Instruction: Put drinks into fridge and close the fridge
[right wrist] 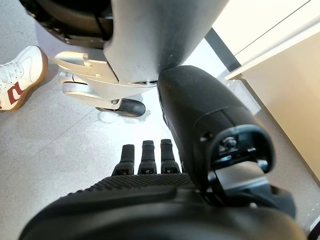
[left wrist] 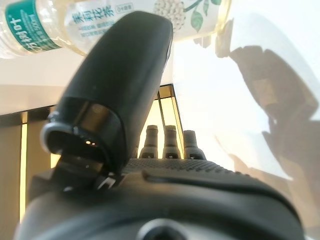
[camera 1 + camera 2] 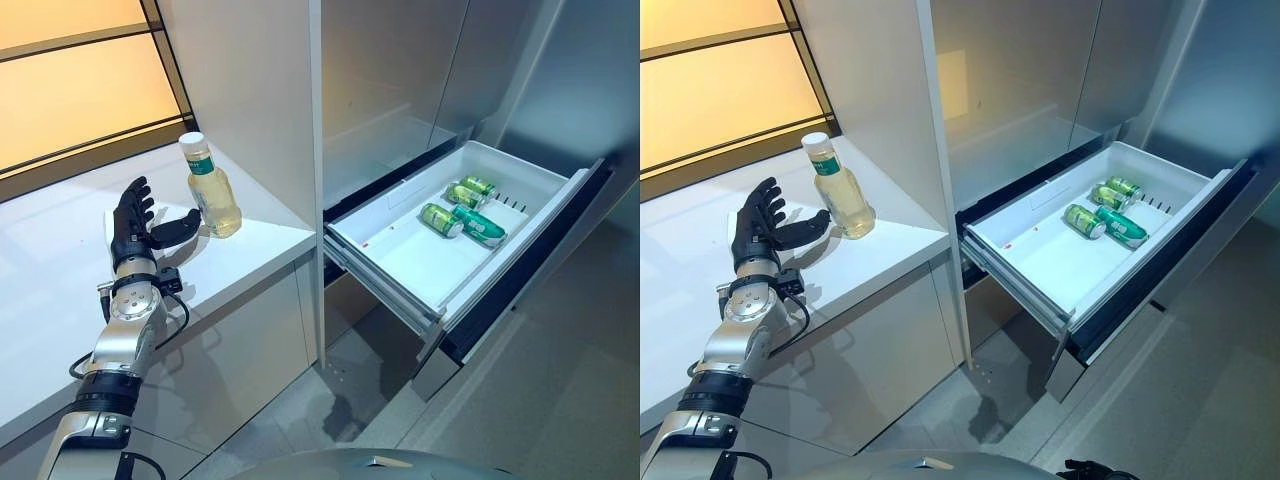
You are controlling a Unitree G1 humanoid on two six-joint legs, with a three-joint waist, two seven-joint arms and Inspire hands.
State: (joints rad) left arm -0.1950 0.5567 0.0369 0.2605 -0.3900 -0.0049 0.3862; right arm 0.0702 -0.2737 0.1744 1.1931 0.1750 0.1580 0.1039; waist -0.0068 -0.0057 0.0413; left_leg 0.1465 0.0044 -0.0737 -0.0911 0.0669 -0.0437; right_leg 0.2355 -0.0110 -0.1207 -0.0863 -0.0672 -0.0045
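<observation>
A clear bottle of yellow drink [image 3: 213,190] with a white cap stands upright on the white counter [image 3: 60,270] by the cabinet wall. My left hand [image 3: 135,228] is open just left of it, fingers straight ahead, thumb [image 3: 178,230] reaching toward the bottle's base. The bottle also shows in the left wrist view [image 2: 100,20], past the thumb [image 2: 120,85]. The fridge drawer [image 3: 400,250] is pulled out, with green cans [image 3: 462,210] lying at its far end. My right hand [image 1: 165,190] hangs open over the floor.
A tall grey cabinet panel [image 3: 260,100] stands between the counter and the fridge. The drawer's dark front [image 3: 540,260] juts into the floor space. A person's white and red shoe [image 1: 17,75] is on the floor near my right hand.
</observation>
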